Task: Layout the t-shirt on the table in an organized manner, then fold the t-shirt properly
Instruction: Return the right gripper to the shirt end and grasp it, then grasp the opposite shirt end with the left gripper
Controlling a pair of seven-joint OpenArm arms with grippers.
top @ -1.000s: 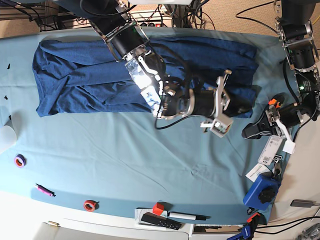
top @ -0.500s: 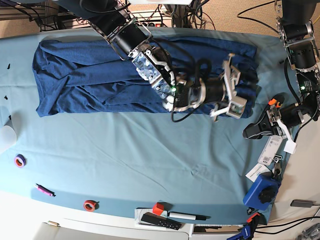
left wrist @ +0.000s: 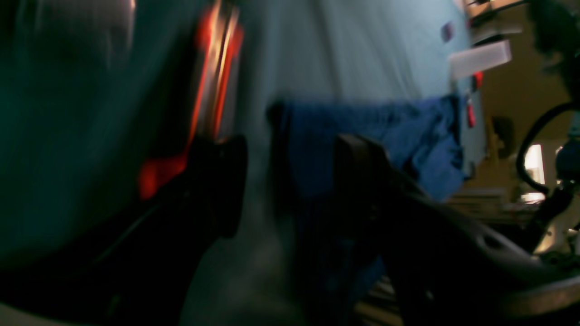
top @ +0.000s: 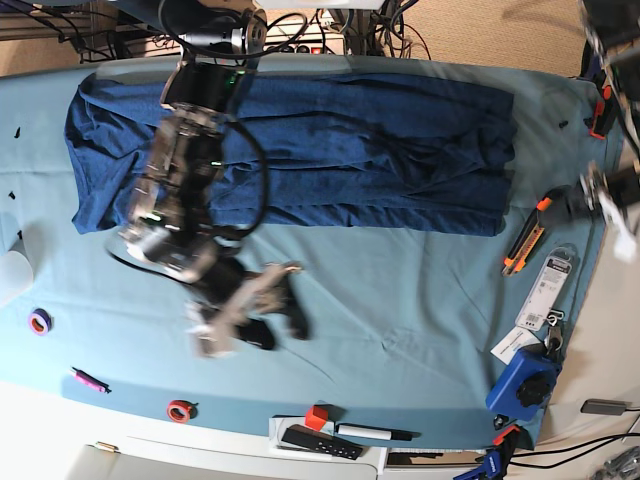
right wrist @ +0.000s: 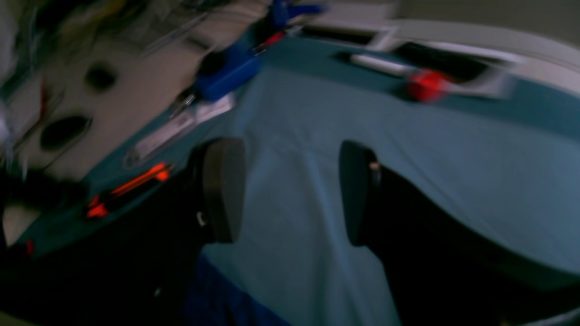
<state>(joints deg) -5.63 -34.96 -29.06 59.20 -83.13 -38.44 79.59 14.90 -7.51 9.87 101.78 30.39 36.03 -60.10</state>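
The large dark navy-blue heathered knit t-shirt (top: pixel 300 150) lies along the far side of the wide table draped in light teal-blue cloth (top: pixel 400 320), gathered into a long band with soft ridges running its length. The right gripper (top: pixel 245 315) hangs over bare cloth on the near side, apart from the garment, its two dark pads (right wrist: pixel 222 190) standing wide with only teal cloth between them, so it holds nothing. The left gripper (left wrist: pixel 290 181) sits at the table's end, jaws also wide and empty, looking along the shirt's edge (both wrist views are blurred, so fine detail is lost).

The band looks only roughly laid out, so the folding proper is probably unfinished. The main risk is a pinch that catches the teal table cloth along with the knit, since the two lie flush; that would drag the cover and shift the shirt. A grab at a ridge instead of a true edge could lift just one layer and skew the fold. The orange-handled box cutter (top: pixel 523 245) near the shirt's end could be knocked by the left arm.
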